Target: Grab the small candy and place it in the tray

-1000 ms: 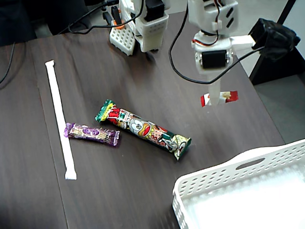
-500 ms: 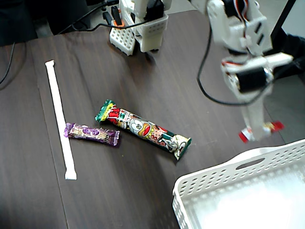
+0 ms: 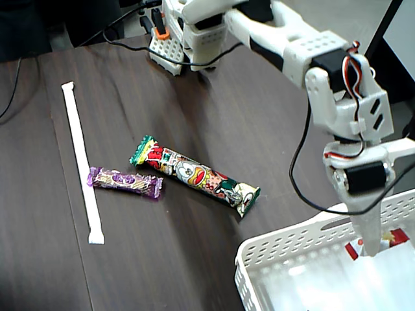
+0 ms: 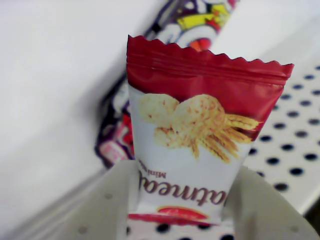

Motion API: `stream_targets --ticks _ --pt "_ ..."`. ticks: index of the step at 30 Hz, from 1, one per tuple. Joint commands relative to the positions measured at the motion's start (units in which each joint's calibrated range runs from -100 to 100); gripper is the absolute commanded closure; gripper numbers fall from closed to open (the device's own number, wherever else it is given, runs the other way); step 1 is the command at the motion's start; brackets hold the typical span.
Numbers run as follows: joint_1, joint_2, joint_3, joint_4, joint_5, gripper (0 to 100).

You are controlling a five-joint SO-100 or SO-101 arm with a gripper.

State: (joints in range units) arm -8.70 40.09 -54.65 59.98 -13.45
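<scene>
Wrist view, crinkly small candy [image 4: 187, 145] (glossy), perforated tray [image 4: 295, 150]

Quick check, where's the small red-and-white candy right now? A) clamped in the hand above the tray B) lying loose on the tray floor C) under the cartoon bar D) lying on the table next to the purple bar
A: the small candy sits pinched in the hand over the tray, and the wrist view shows it gripped at its lower end.

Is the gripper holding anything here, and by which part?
Yes: the gripper is shut on the small candy, clamped at its lower end, the upper red end free, over the tray.
</scene>
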Motion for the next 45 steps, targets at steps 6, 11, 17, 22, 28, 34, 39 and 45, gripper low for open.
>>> stream_targets --ticks 6,11,17,22,28,34,39,45 --pt "-2.16 -0.45 -10.19 5.43 0.12 63" --pt "-1.57 -0.62 -10.28 10.05 0.12 62" --pt "-0.91 -4.22 -11.47 18.01 -0.88 64" --pt "-0.69 -9.41 -11.47 22.12 -2.03 79" --pt "0.34 -14.10 -11.47 26.75 -1.56 92" --pt "1.96 -19.79 -10.65 38.13 2.64 99" --pt "1.81 -23.56 -4.99 39.93 8.51 99" --pt "1.52 -33.35 14.65 39.76 8.78 99"
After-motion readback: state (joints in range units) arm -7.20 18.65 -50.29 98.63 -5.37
